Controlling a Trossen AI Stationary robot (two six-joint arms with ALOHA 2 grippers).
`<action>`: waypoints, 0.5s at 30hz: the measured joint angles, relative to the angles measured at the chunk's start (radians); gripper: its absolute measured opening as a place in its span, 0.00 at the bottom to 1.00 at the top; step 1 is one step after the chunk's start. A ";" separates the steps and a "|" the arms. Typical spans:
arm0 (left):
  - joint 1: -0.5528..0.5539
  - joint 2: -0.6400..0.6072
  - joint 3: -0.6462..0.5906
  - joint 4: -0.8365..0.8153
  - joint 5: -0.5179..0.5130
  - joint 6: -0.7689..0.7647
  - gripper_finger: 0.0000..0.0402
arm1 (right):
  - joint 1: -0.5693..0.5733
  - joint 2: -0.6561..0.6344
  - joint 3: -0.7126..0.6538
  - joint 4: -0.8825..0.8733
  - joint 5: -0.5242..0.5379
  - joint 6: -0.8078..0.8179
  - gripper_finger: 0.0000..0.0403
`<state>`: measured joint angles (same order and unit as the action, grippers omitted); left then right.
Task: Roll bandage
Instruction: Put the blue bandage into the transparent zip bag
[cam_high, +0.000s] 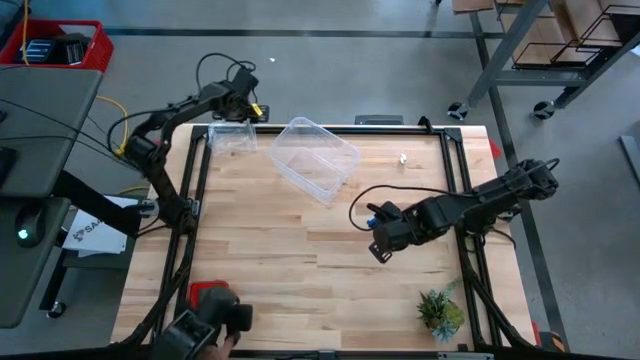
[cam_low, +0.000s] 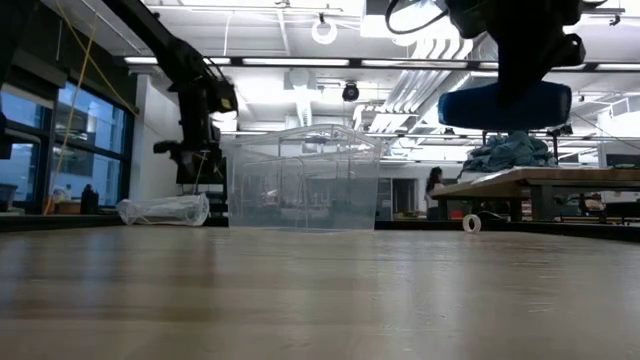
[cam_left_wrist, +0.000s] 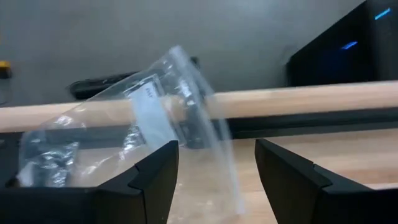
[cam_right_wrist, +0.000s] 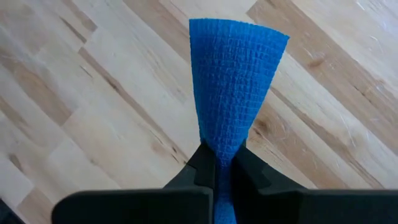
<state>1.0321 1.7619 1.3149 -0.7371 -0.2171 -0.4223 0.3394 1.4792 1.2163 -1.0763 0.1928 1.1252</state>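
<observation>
The bright blue bandage (cam_right_wrist: 235, 74) shows in the right wrist view as a strip of soft fabric that fans out wide beyond my right gripper (cam_right_wrist: 222, 167), which is shut on it above the right middle of the table (cam_high: 382, 238). In the low view the bandage (cam_low: 505, 105) hangs clear of the wood. My left gripper (cam_left_wrist: 217, 163) is open at the far left corner (cam_high: 248, 106), just above a crumpled clear plastic bag (cam_left_wrist: 146, 118) that lies on the table there (cam_high: 232, 138). My right gripper pinches the bandage between its two fingers where the strip is gathered narrow (cam_right_wrist: 222, 152). The free part fans out flat beyond the fingertips. The bandage is lifted clear of the table. The part behind the fingers is hidden by the gripper.
A clear plastic tub (cam_high: 315, 155) stands at the far middle of the table. A small white roll (cam_high: 403, 158) lies to its right. A small green plant (cam_high: 440, 312) stands at the near right, and a red and black object (cam_high: 212, 300) at the near left.
</observation>
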 joint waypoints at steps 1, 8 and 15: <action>0.000 0.018 0.013 -0.018 -0.016 0.006 0.52 | -0.004 0.000 0.000 0.000 -0.003 0.000 0.02; 0.001 0.076 0.043 -0.058 -0.061 -0.022 0.52 | -0.024 0.000 0.000 0.000 -0.008 0.000 0.02; 0.001 0.117 0.043 -0.049 -0.054 -0.098 0.52 | -0.032 0.000 0.000 0.002 -0.010 -0.007 0.02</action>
<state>1.0327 1.8786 1.3582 -0.7859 -0.2713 -0.5205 0.3069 1.4792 1.2163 -1.0740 0.1833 1.1179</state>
